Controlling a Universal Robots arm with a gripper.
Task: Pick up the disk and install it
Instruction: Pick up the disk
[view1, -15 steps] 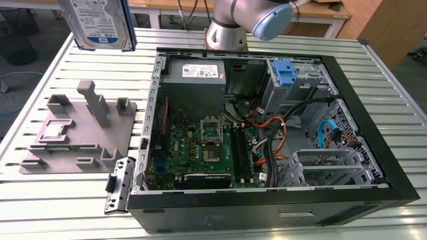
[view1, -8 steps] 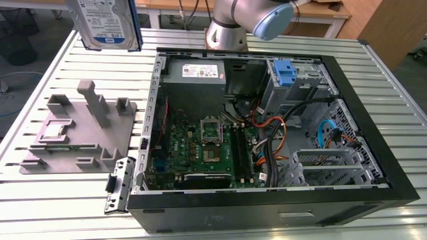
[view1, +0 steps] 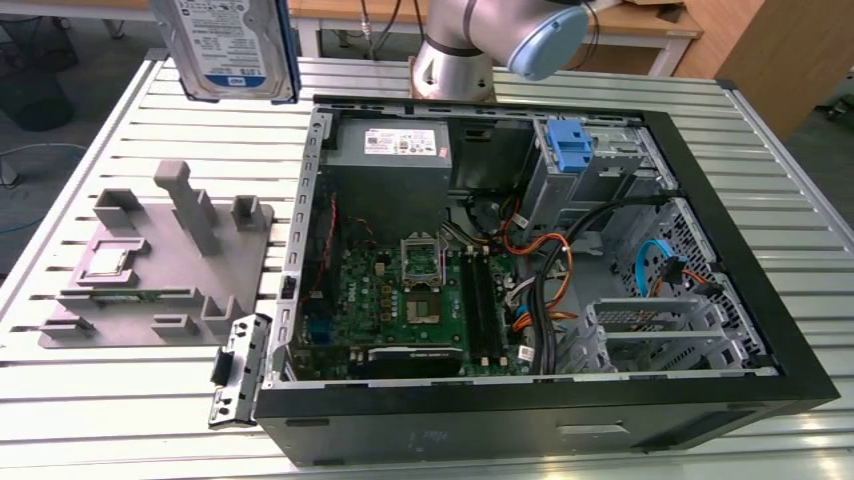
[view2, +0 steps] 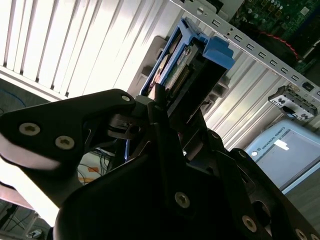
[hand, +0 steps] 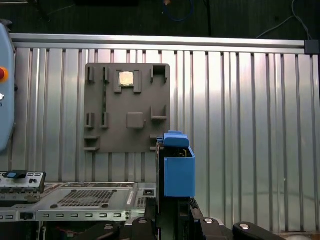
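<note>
The end effector (view2: 172, 107) grips the disk (view1: 227, 45) aloft, near grey fixture (view1: 154, 260), beside open computer case (view1: 534, 400).

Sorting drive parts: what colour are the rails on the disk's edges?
Blue, clearest on the disk in the first wrist view.

silver disk (view1: 224, 45) w/ blue rails & white-blue label, upright in mid-air

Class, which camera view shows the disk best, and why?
The exterior view: the disk shows its labelled face, held aloft. Both wrist views show it edge-on, mostly blue plastic.
</note>
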